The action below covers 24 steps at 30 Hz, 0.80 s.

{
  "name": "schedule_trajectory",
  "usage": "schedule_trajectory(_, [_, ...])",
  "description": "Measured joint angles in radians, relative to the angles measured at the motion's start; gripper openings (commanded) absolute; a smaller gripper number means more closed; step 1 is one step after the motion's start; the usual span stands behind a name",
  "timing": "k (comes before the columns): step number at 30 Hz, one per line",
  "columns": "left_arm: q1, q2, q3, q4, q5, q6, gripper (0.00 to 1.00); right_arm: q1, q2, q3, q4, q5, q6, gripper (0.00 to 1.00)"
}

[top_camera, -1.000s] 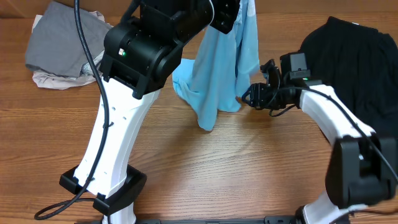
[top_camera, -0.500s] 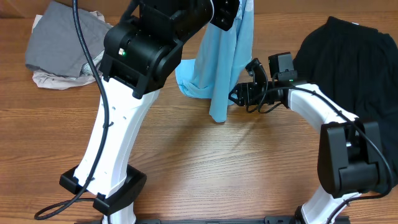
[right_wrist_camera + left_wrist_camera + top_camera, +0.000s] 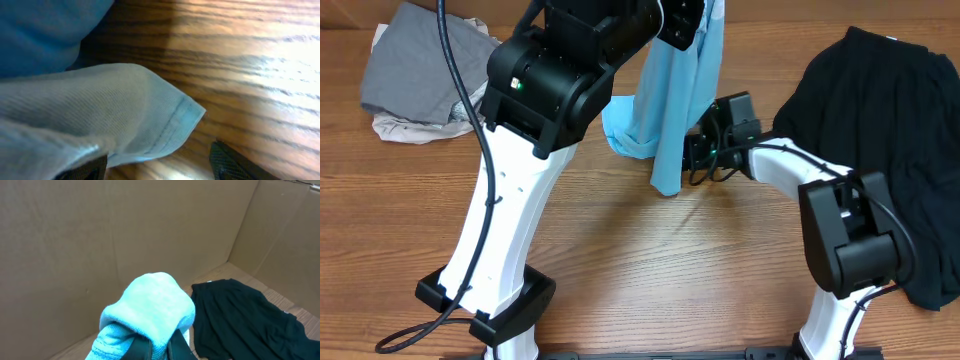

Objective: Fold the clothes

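A light blue garment [image 3: 675,110] hangs from my left gripper [image 3: 159,347], which is shut on its top fold [image 3: 150,305] high above the table. Its lower end touches the wood. My right gripper [image 3: 695,155] is low at the garment's right side, open, with a hemmed corner of the blue cloth [image 3: 150,120] lying between its two fingers [image 3: 160,167]. A black garment [image 3: 900,110] lies spread at the right and also shows in the left wrist view [image 3: 240,315]. A grey garment [image 3: 420,70] lies folded at the far left.
The left arm's white column and base [image 3: 495,270] stand at the front left. A cardboard wall [image 3: 125,230] backs the table. Bare wood [image 3: 680,270] lies in front of the hanging garment.
My right gripper has moved left to the hanging blue garment and its fingers now straddle the cloth's corner. The garment's lower end has swung and narrowed.
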Motion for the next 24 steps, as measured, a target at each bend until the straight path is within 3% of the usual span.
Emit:
schedule_trajectory(1, [0.000,0.000,0.000,-0.003,0.000,0.000,0.04,0.012,0.002,0.002,0.009,0.028,0.003,0.61])
schedule_trajectory(2, [0.000,0.000,0.000,-0.012,-0.001,0.000,0.04,0.042,0.011,0.011,0.024,0.094,0.011,0.29])
schedule_trajectory(3, [0.000,0.000,0.000,-0.014,-0.003,0.000,0.04,0.053,0.013,0.013,0.027,0.118,0.014,0.22])
schedule_trajectory(4, [0.000,0.000,0.000,-0.014,-0.003,0.000,0.04,0.064,0.015,0.015,0.026,0.159,0.024,0.04])
schedule_trajectory(12, [0.000,0.000,0.000,-0.060,-0.004,0.000,0.04,0.082,0.026,0.032,-0.013,0.311,0.166,0.04])
schedule_trajectory(24, [0.027,0.000,0.000,-0.162,-0.087,0.005,0.04,-0.064,-0.019,0.129,-0.457,0.275,0.235,0.04])
